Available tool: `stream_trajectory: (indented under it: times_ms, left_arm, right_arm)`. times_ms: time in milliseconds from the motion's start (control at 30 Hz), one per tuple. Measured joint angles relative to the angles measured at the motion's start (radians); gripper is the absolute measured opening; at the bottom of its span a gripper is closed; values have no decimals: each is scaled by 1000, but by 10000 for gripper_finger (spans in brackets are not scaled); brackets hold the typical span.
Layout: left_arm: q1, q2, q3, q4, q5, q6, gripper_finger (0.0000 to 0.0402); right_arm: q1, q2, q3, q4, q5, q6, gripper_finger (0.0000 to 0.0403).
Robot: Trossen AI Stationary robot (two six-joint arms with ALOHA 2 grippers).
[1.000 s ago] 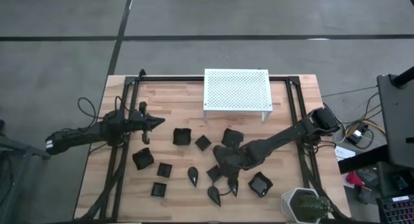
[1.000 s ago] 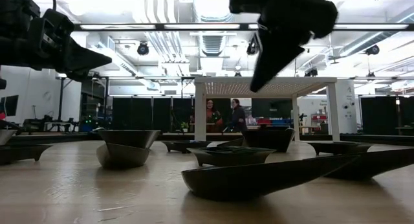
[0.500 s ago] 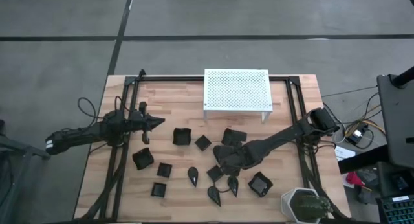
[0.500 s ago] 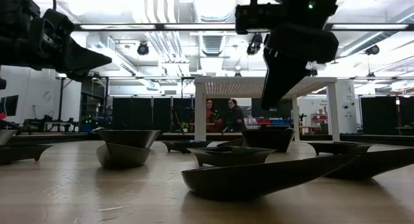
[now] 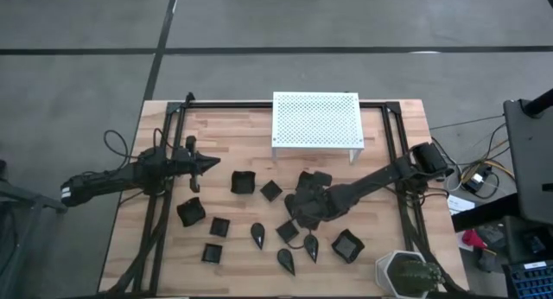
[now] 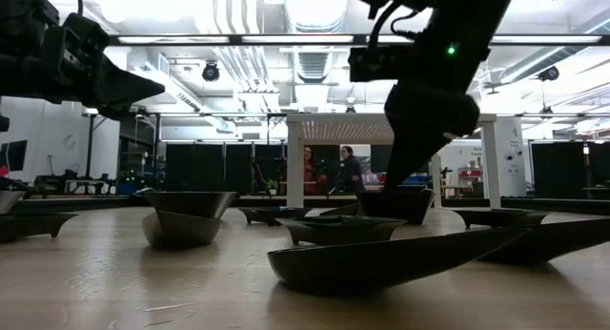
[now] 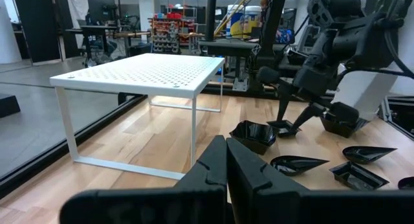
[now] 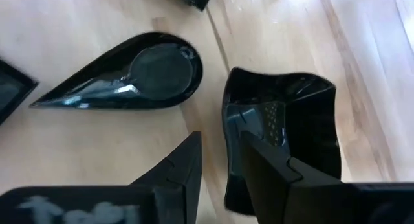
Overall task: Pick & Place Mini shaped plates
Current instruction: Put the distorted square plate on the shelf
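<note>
On the wooden table, right claw spread astride a square plate's rim

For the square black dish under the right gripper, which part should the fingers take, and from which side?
The raised rim wall, from above. In the right wrist view the right gripper is open and straddles one wall of the square dish, one finger inside the hollow, one outside on the wood. The dish sits flat and its thin upright wall likely offers the only pinchable edge.

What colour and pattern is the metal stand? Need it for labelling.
White, perforated with small holes; the stand shows best from the high view.
</note>
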Motion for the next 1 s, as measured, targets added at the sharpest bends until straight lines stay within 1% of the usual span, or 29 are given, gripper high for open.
stream_trajectory:
  times_ms: [500,833,1000]
  left_arm:
    - [0,0,0,0,0,0,0]
    - [0,0,0,0,0,0,0]
    - [0,0,0,0,0,0,0]
  right_arm:
    - [-14,0,-61,67,1,-8,93]
    - [-21,0,-82,91,2,-12,70]
    - [-31,0,-86,91,1,-12,43]
